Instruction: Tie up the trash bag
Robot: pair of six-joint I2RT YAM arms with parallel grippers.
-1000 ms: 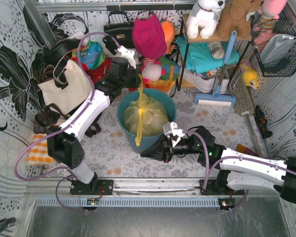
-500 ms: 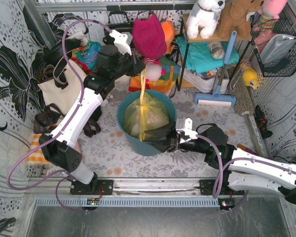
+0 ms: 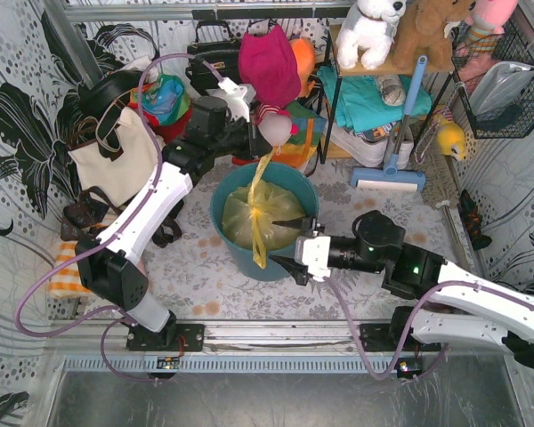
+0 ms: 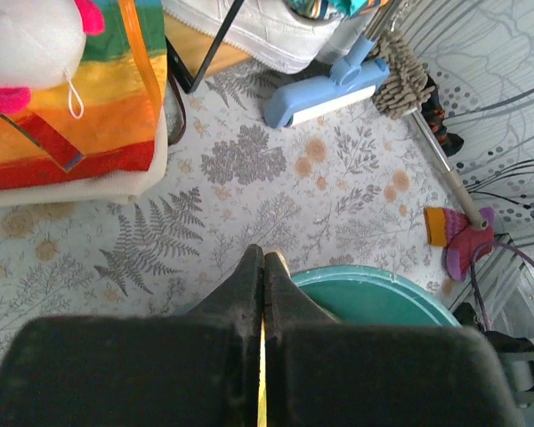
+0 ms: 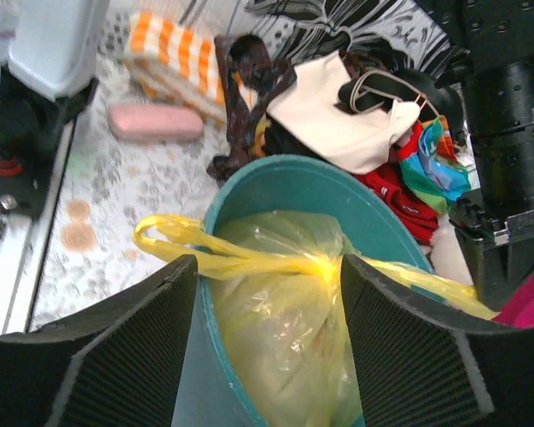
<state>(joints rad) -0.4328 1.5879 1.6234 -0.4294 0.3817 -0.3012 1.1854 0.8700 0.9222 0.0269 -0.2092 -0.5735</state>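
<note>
Above the bin [image 3: 238,258], left tool [image 4: 263,263] clenched on trash bag [image 3: 245,216] end; right tool [image 3: 288,242] released. Risk: taut thin plastic tears.

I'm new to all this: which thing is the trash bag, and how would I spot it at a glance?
Look for the round teal bin in the middle of the floral mat. The trash bag sits inside it: thin, see-through yellow plastic. Unlike the cream tote bag to the left, it is crinkly, with a long yellow end held up by the left pincer.
</note>
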